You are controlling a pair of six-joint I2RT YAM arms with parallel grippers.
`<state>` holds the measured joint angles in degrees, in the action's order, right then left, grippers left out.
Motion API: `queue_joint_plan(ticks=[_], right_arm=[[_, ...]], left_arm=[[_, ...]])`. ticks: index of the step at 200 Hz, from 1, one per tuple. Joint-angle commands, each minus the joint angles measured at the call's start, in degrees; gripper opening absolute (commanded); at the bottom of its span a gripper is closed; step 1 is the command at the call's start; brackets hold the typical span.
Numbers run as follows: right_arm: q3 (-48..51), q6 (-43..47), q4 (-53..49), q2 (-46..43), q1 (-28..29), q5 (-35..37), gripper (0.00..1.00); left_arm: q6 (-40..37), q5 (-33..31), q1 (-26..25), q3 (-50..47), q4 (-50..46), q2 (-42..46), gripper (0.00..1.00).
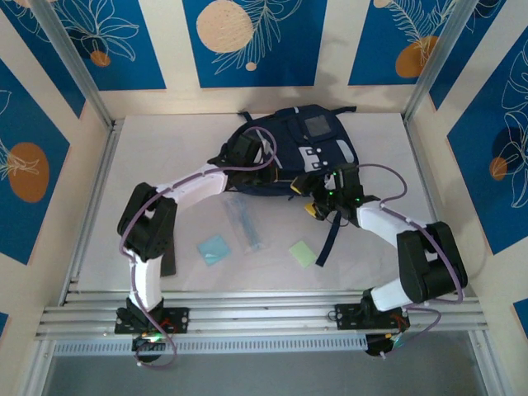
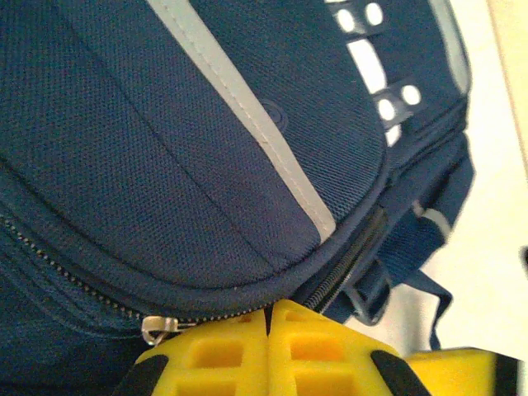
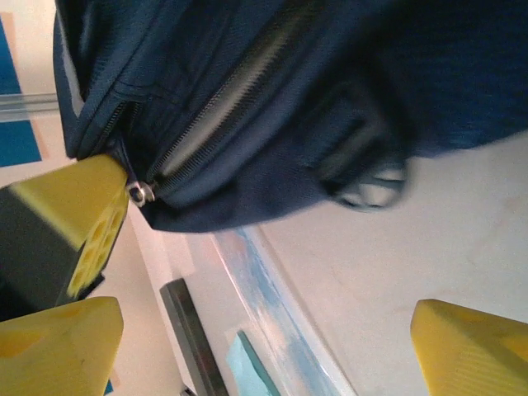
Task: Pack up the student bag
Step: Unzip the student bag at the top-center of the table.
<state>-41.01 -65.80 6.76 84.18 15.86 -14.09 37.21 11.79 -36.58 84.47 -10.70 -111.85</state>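
The table carries everything, and the student bag lies flat at its far middle, much the biggest thing on it. Expect it to be soft and floppy: woven navy fabric that sags and folds instead of keeping its shape. It is probably light while slack, though you cannot see what is inside. If you pinch a loose panel, only that panel is likely to lift. Take hold on the firmer parts, such as the piped seam, the webbing, or the loose strap trailing toward the near edge.

Your left gripper is at the bag's near edge. Its yellow fingers are pressed together right against the piped seam, and you cannot tell whether any cloth is caught between them. Your right gripper hangs at the bag's near right edge with its fingers spread wide and nothing between them.

A clear packet, a blue pad and a green pad lie on the table nearer the arms, apart from the bag.

The zipper looks partly open along the stretch you can see. Its small metal pull sits just beside the left fingers. It is small and probably slippery, so grip it squarely and brace the fabric while you draw it.
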Motion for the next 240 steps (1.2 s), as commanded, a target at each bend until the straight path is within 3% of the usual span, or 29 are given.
queue_joint_plan(ticks=[1, 32, 52, 80, 103, 133, 161, 174, 187, 194, 240], right_arm=[[1.2, -7.0, 10.9, 4.5, 0.3, 5.8, 0.90], [-0.2, -12.0, 17.0, 11.8, 0.6, 12.1, 0.87], [-0.9, -13.6, 19.8, 14.4, 1.0, 15.1, 0.78], [-3.2, -12.5, 18.0, 16.4, 1.7, 19.2, 0.29], [-3.3, -12.1, 18.7, 17.2, 1.7, 19.3, 0.00], [-2.7, -11.4, 19.1, 16.7, 1.5, 17.9, 0.00], [-2.5, -10.5, 19.5, 16.9, 1.7, 15.7, 0.00], [-3.6, -9.2, 18.2, 17.4, 1.6, 12.8, 0.00], [-4.2, -6.6, 15.6, 16.7, 1.7, 10.3, 0.19], [-4.1, -4.8, 13.8, 15.5, 1.9, 9.6, 0.23], [-4.7, 11.7, 1.5, 4.9, 3.6, 8.0, 0.25]], left_arm=[[2.4, 2.4, -0.8, -1.7, 6.4, 5.3, 0.00], [2.1, 1.6, -0.9, -6.1, 7.6, 7.4, 0.00], [1.6, 0.4, -0.9, -8.5, 8.0, 8.4, 0.00], [1.8, -0.7, -0.8, -11.1, 10.2, 8.5, 0.00], [1.8, -4.2, -0.8, -13.5, 12.9, 8.2, 0.00], [1.4, -5.9, -0.2, -13.9, 14.9, 7.9, 0.00], [1.2, -5.5, -0.4, -12.6, 12.9, 7.7, 0.41], [1.1, -5.7, -0.7, -11.8, 10.4, 7.1, 0.47], [0.3, -6.8, -0.7, -11.3, 7.8, 6.5, 0.50], [-0.3, -7.9, -0.8, -11.2, 6.8, 6.5, 0.52], [1.2, -11.3, 1.9, -12.4, 5.7, 8.0, 0.66]])
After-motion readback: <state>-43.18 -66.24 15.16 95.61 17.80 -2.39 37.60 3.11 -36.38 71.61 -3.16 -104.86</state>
